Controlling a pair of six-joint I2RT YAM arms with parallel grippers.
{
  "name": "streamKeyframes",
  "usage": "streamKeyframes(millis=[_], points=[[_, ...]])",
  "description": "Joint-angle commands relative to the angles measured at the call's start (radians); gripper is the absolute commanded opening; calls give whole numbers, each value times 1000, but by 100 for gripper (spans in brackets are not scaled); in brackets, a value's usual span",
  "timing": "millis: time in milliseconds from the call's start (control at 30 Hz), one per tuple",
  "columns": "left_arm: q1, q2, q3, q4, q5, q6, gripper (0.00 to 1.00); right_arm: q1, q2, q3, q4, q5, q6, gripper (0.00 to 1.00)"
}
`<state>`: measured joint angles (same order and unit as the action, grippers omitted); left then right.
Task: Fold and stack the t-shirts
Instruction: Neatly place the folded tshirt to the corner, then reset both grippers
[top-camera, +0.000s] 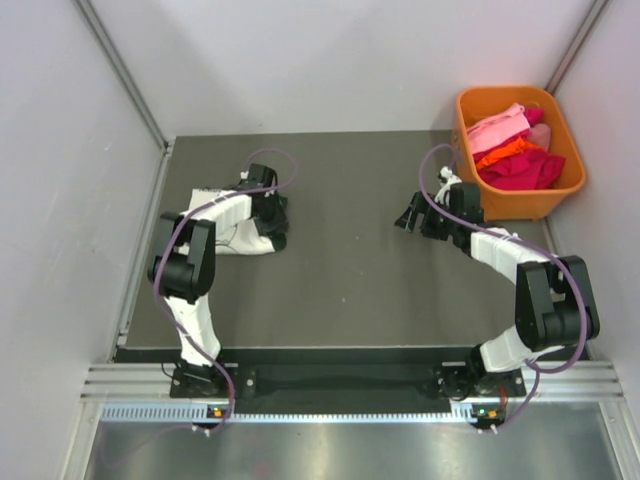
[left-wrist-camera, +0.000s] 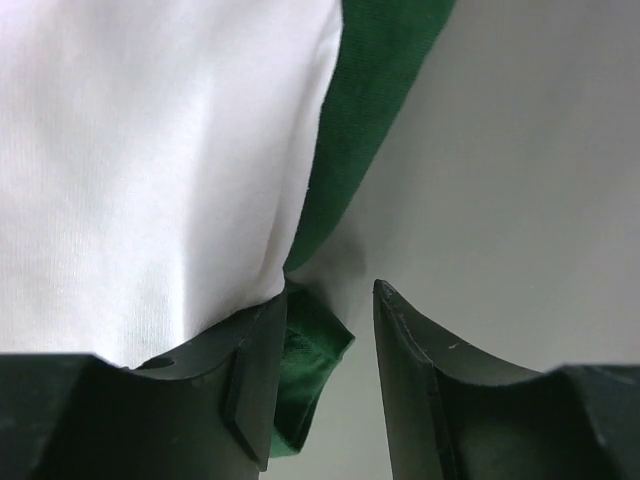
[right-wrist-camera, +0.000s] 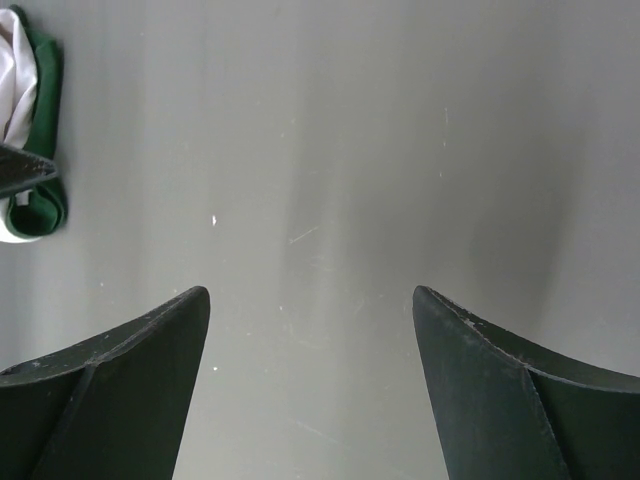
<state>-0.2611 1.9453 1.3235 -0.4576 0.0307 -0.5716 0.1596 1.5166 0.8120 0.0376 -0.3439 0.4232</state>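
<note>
The cream-white t-shirt (top-camera: 243, 243) lies bunched at the left of the dark table (top-camera: 340, 280), with dark green parts. My left gripper (top-camera: 274, 222) is down at its right edge. In the left wrist view the white shirt (left-wrist-camera: 150, 150) fills the upper left and its green part (left-wrist-camera: 372, 100) shows beneath. A green fold (left-wrist-camera: 305, 360) sits between the jaws of the left gripper (left-wrist-camera: 330, 290), against the left finger, with a gap to the right finger. My right gripper (top-camera: 407, 218) (right-wrist-camera: 310, 295) hovers open over bare table.
An orange basket (top-camera: 548, 205) holding pink, orange and red cloth stands at the back right corner. In the right wrist view the shirt appears at the far left edge. White walls close in on both sides of the table.
</note>
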Motion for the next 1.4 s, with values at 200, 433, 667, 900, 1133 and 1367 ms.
streamKeyframes(millis=[200, 433, 667, 900, 1133, 1367], points=[[11, -261, -187, 109, 67, 12, 66, 8, -133, -17, 28, 32, 2, 83], [-62, -618, -354, 200, 45, -8, 91, 12, -373, -65, -66, 80, -27, 91], [-118, -931, -662, 339, -17, -5, 99, 115, -729, -223, -145, 318, -158, 100], [-119, -1178, -969, 547, -77, 122, 99, 115, -998, -443, -75, 365, -123, 100], [-119, -1289, -1058, 514, -160, 78, 99, 115, -1032, -573, 15, 370, -54, 100], [-119, -1316, -1078, 540, -152, 76, 98, 113, -1095, -605, 24, 362, -44, 99]])
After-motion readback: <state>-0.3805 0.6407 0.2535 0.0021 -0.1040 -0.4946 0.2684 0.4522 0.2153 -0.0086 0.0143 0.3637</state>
